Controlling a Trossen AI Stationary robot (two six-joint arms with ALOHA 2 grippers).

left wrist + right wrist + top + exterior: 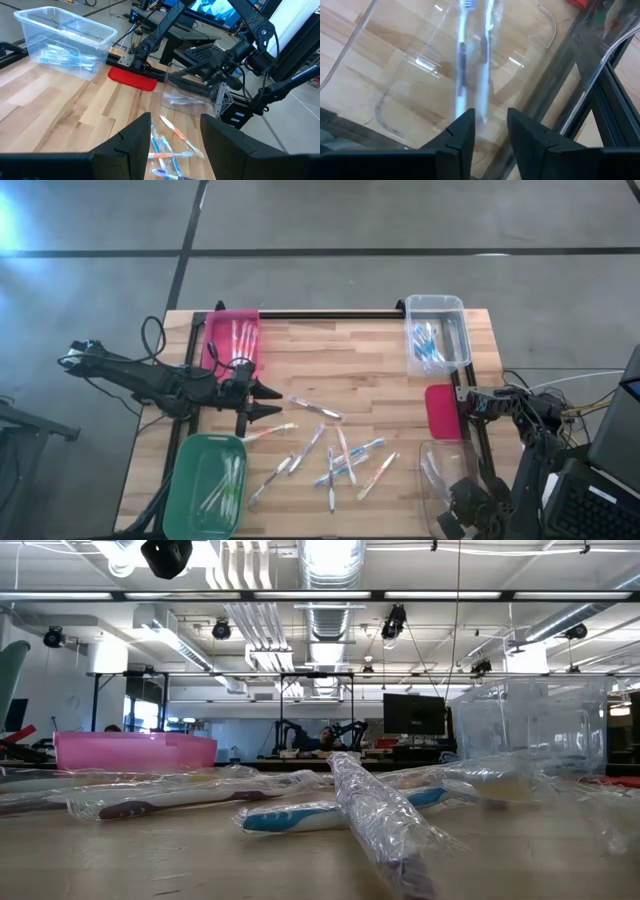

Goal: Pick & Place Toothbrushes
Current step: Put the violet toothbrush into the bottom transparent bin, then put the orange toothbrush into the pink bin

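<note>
Your right claw (489, 131): fingers parted, empty, over clear bin (395, 95), toothbrushes (462, 65) ahead | left claw (175, 137): fingers apart, empty, above table (60, 100).

No readable text, labels, brands, numbers or signs in any view. Toothbrush wrappers on the table (380, 350) show no legible print. Screens in the room behind are lit, but nothing on them can be made out.
</note>
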